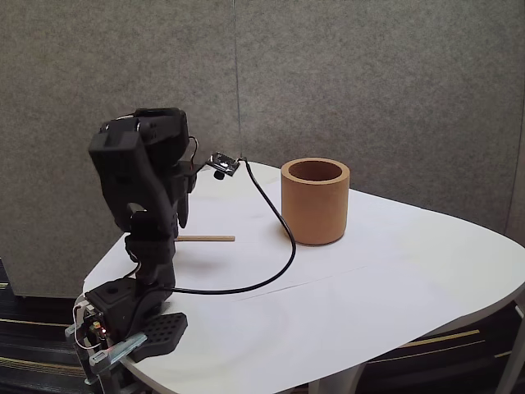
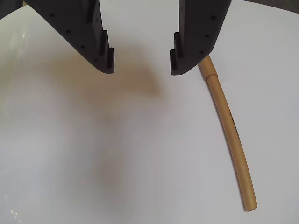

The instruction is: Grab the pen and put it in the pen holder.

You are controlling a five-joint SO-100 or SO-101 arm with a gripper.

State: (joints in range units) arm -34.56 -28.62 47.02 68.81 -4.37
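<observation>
From the wrist view I see my black matte plastic gripper [image 2: 142, 62] pointing down at the table, its two stepped fingers [image 2: 100, 46] partly open with bare white surface between them and nothing held. The thin light-brown wooden pen [image 2: 231, 137] lies flat just outside the right-hand finger in this view, its upper end tucked under that finger's tip, its length running down and to the right; the lens bends it slightly. In the fixed view the folded black arm [image 1: 143, 193] hides the gripper, and only the pen's end pokes out to the right of it. Farther right stands the squat, thick-walled terracotta-coloured pen holder [image 1: 315, 205], upright, well apart from the pen. A black cable [image 1: 275, 238] loops across the smooth white rounded table [image 1: 394, 304].
</observation>
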